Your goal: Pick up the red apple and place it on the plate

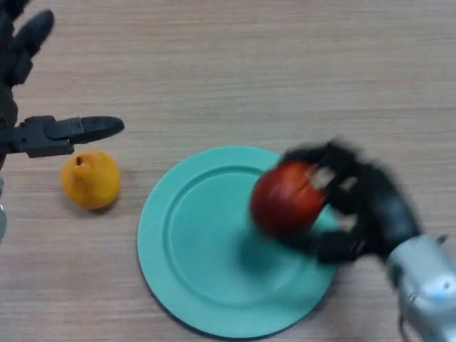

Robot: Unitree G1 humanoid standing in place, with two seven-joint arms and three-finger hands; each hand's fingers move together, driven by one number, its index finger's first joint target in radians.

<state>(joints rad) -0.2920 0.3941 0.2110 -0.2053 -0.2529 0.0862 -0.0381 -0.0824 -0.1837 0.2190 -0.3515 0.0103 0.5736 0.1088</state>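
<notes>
The red apple [285, 197] is over the right part of the teal plate [192, 242], which lies on the wooden table. My right hand [363, 206] comes in from the lower right and its fingers and thumb are curled round the apple's right side. I cannot tell whether the apple rests on the plate or hangs just above it. My left hand [43, 132] is at the far left, above the table, with fingers straight and spread, holding nothing.
A yellow pear-like fruit [90, 179] lies on the table left of the plate, just below my left hand's thumb. The wooden tabletop [271, 64] stretches beyond the plate.
</notes>
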